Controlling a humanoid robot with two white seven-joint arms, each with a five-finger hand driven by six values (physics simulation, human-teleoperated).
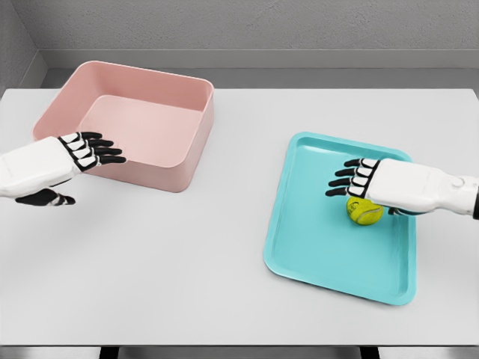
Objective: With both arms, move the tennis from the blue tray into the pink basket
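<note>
The tennis ball (364,212) lies in the blue tray (314,239), toward its 2 o'clock corner, and the right hand (359,179) hovers over it with fingers stretched flat and holding nothing; whether the palm touches the ball I cannot tell. This looks like the reach before the pickup, so the next move calls for the fingers to curl down around the ball without rolling it toward the tray's low rim. The pink basket (187,161) stands well apart at 10 o'clock from the tray, its open mouth up. The left hand (93,149) waits at the basket's near wall, fingers extended, empty. Between tray and basket the white table (187,262) offers open room for a handover; the basket's tall wall must be cleared.
</note>
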